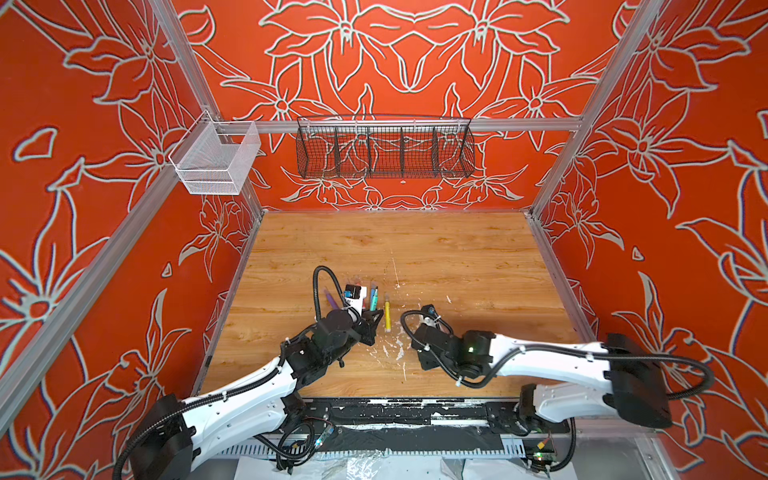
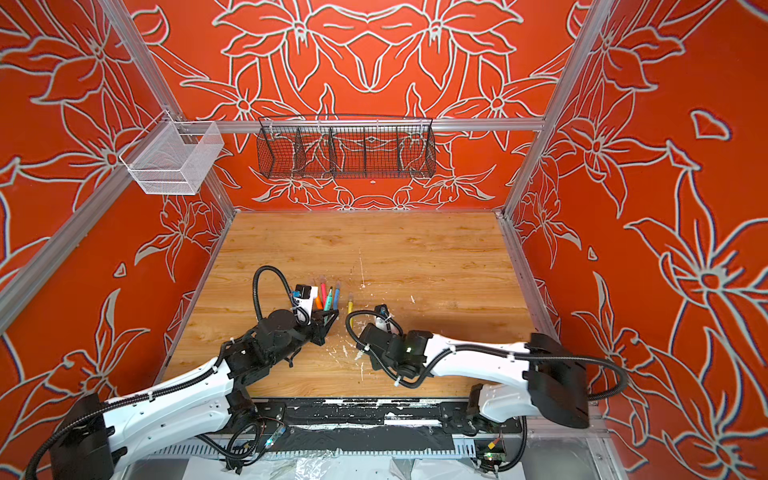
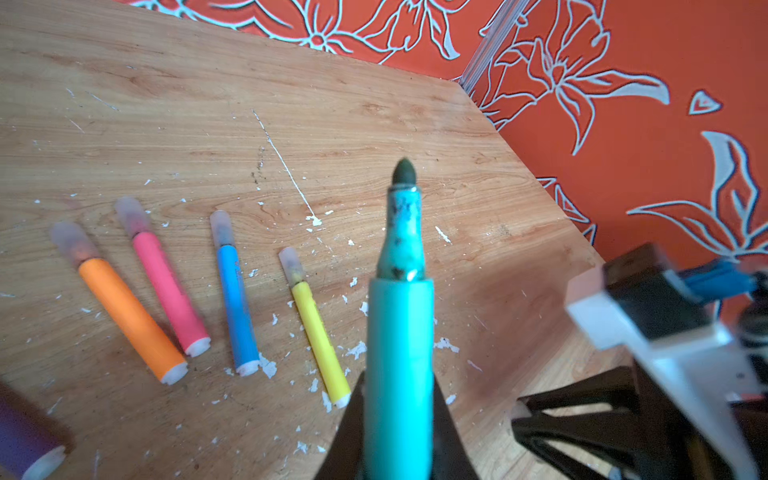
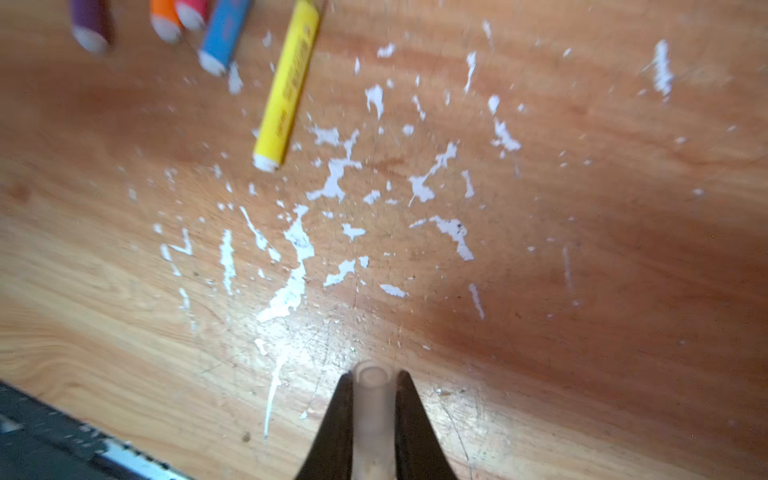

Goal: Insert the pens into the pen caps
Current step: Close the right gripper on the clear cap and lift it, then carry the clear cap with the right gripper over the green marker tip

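Note:
My left gripper (image 3: pixel 399 377) is shut on the green pen (image 3: pixel 399 324), whose bare dark tip points away from the wrist; in both top views it hovers near the row of pens (image 1: pixel 372 328) (image 2: pixel 326 322). My right gripper (image 4: pixel 372 380) is shut on a translucent pen cap (image 4: pixel 372 415), open end outward, low over the table. On the wood lie the orange pen (image 3: pixel 129 316), pink pen (image 3: pixel 170 291), blue pen (image 3: pixel 237 307) and yellow pen (image 3: pixel 318 336), each wearing a cap. The purple pen (image 3: pixel 25 440) lies at the edge, its far end out of frame.
White paint-like flecks (image 4: pixel 336 183) dot the wooden table (image 1: pixel 457 257) between the two arms. A black wire basket (image 1: pixel 384 149) hangs on the back wall, a white mesh basket (image 1: pixel 216 158) at the left rail. A black strip (image 1: pixel 399 411) runs along the front edge.

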Available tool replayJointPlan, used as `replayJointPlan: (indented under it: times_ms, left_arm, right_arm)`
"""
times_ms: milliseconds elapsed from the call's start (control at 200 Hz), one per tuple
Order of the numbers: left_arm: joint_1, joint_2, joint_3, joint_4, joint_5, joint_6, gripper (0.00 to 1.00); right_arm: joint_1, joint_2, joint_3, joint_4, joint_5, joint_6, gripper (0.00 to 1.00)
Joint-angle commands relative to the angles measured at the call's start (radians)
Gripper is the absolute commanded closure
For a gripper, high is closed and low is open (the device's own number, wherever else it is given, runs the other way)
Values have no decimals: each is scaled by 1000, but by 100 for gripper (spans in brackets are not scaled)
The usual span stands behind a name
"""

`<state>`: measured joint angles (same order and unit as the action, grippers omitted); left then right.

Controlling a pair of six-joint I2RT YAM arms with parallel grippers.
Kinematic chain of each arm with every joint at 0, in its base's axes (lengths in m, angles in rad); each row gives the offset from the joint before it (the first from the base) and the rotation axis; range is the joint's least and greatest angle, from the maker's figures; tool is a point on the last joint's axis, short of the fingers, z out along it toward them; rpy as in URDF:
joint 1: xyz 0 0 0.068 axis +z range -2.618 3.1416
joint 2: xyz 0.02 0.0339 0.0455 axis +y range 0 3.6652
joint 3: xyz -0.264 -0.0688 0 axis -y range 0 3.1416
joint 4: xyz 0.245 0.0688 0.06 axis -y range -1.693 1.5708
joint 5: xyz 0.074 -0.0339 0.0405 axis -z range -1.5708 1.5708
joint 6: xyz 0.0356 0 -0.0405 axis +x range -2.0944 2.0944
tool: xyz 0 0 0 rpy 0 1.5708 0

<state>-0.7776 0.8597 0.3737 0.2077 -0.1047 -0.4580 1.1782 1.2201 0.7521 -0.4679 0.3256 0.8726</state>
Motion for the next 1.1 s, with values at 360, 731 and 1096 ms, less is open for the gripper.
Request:
replayJointPlan:
  times_ms: [360, 731, 1096]
  left_arm:
    - [-53, 31, 54, 88, 220, 1, 100]
    - [-149, 170, 106, 181, 264, 87, 100]
    - [-149, 219, 114, 216, 258, 78, 100]
  right_arm:
    - [-12, -302, 109, 4, 197, -98, 93]
    - [-14, -285, 165, 114, 238, -143, 95]
    - [-183, -262, 171, 172, 55, -116, 100]
